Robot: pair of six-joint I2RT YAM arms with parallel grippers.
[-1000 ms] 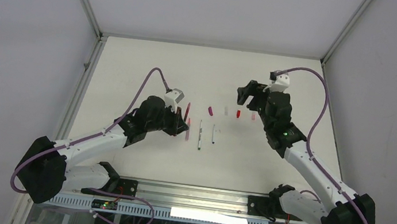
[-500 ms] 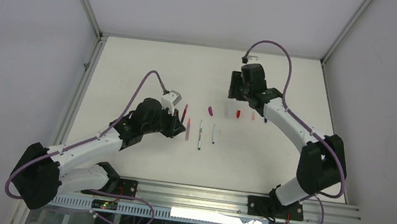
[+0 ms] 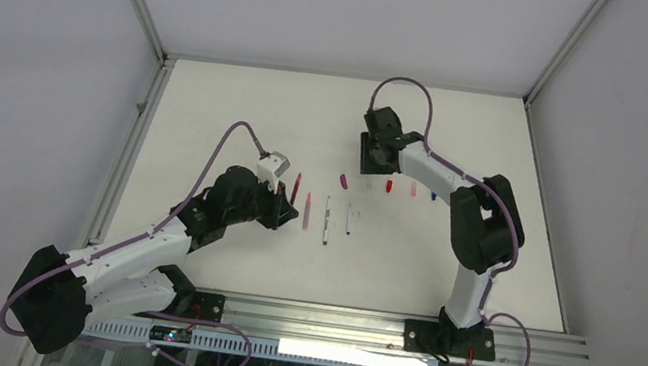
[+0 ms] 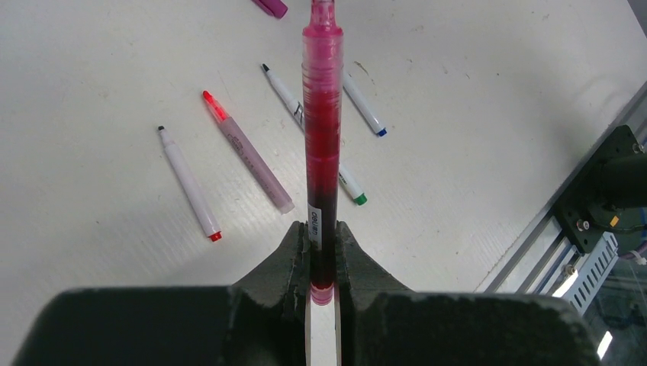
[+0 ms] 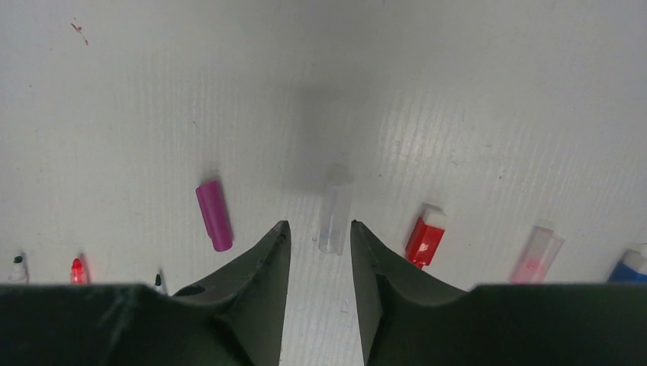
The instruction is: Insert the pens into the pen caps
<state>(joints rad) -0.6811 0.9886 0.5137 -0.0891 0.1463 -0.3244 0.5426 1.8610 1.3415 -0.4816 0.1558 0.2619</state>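
The left claw (image 4: 322, 229) is clamped on the lower end of the dark red pen (image 4: 322, 114), which juts straight ahead of its tips above the bench (image 4: 91, 69). In its wrist view, a pink pen (image 4: 248, 156) and a red-tipped white pen (image 4: 189, 183) lie to the left. A green-tipped pen (image 4: 347, 181) and a blue-tipped pen (image 4: 362, 107) lie to the right.

The right claw (image 5: 320, 232) stands partly apart, gripping nothing, with the near end of the clear cap (image 5: 334, 210) between its tips. The magenta cap (image 5: 214, 215) lies just left. The red cap (image 5: 426, 236), pale pink cap (image 5: 538, 253) and blue cap (image 5: 632, 267) run rightward.
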